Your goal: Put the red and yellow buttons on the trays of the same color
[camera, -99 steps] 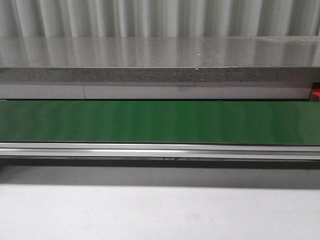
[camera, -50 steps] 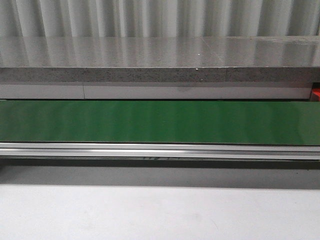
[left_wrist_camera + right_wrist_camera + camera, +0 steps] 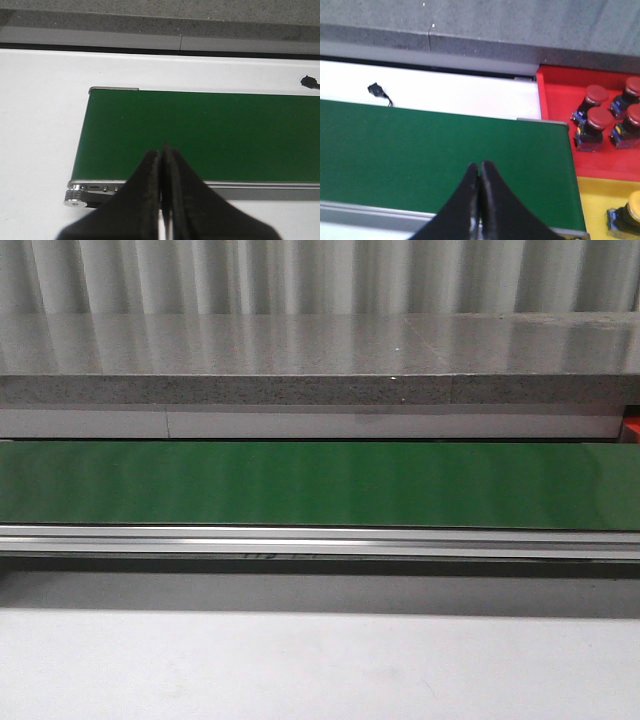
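Note:
In the right wrist view a red tray (image 3: 555, 95) holds several red buttons (image 3: 594, 123). A yellow tray (image 3: 595, 200) beside it holds one yellow button (image 3: 630, 212). Both trays sit past the end of the green conveyor belt (image 3: 420, 150). My right gripper (image 3: 480, 166) is shut and empty above the belt. In the left wrist view my left gripper (image 3: 162, 149) is shut and empty above the belt's other end (image 3: 200, 130). No button lies on the belt in any view. Neither gripper shows in the front view.
The green belt (image 3: 320, 483) runs across the front view with a metal rail (image 3: 320, 540) along its near side. A grey stone ledge (image 3: 320, 360) lies behind it. A sliver of the red tray (image 3: 632, 427) shows at the right. A small black plug (image 3: 377, 91) lies on the white table.

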Action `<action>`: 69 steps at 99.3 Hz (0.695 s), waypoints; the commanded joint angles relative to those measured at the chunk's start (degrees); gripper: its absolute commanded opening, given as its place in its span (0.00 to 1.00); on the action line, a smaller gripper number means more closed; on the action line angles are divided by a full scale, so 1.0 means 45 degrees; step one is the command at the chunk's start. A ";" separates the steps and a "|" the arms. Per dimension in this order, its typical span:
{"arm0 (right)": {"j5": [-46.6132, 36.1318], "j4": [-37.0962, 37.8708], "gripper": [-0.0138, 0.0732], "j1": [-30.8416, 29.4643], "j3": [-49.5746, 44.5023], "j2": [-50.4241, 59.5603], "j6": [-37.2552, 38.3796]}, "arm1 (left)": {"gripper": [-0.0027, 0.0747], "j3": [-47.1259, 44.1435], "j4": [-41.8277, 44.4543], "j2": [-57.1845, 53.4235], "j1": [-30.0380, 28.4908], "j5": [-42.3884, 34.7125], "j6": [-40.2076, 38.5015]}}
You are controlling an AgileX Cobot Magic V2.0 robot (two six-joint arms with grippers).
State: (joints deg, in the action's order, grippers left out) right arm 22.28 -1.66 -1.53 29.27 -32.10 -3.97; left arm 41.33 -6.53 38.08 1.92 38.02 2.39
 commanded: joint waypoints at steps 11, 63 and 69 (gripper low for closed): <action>-0.3140 0.0022 0.02 0.0005 -0.2061 0.2325 0.0311 | 0.01 0.0368 -0.0185 -0.0032 0.0101 -0.0928 -0.0029; -0.4225 0.0010 0.02 -0.0017 -0.6660 0.7471 0.0882 | 0.01 0.0368 -0.0185 -0.0007 0.0101 -0.0933 -0.0029; -0.4225 0.0010 0.02 -0.0017 -0.6660 0.7471 0.0882 | 0.01 0.0368 -0.0185 -0.0007 0.0101 -0.0933 -0.0029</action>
State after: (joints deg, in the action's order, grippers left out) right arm 7.91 -1.66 -1.53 -1.65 0.53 0.00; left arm 41.33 -6.53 38.08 1.92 38.02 2.39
